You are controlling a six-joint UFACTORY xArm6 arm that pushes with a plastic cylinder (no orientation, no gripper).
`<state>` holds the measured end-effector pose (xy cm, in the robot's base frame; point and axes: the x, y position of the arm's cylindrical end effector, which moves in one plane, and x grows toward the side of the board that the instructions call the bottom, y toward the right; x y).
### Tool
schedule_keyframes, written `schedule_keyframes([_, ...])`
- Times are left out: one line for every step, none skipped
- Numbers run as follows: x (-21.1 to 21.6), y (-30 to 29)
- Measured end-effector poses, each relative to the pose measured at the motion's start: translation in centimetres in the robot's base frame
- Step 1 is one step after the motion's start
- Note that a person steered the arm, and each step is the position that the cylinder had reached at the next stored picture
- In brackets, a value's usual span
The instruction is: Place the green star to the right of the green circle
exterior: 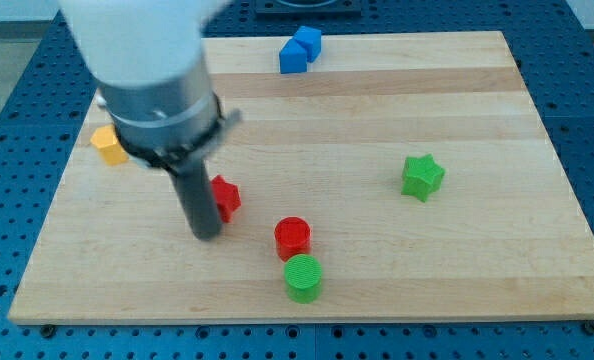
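The green star (pixel 422 177) lies on the wooden board (pixel 377 100) at the view's right. The green circle (pixel 303 277) sits near the view's bottom edge of the board, left of the star and below it. A red circle (pixel 293 237) touches the green circle from above. My tip (pixel 206 234) rests on the board at the view's left of both circles, far from the green star. A red star (pixel 224 196) sits right beside the rod, partly hidden by it.
Two blue blocks (pixel 299 50) sit together at the view's top edge of the board. A yellow block (pixel 108 144) lies at the view's left edge, partly hidden behind the arm's body (pixel 147 70). A blue perforated table surrounds the board.
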<state>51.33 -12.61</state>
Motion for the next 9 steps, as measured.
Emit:
schedule_keyframes([-5.9,3.1])
schedule_keyframes([-9.5,7.0])
schedule_keyframes([-9.5,11.7])
schedule_keyframes([-9.5,18.6])
schedule_keyframes([-8.8,27.1])
schedule_keyframes([-4.3,26.3])
schedule_keyframes([-1.5,22.9])
schedule_keyframes([1.8,21.9])
schedule_keyframes([2.3,21.6])
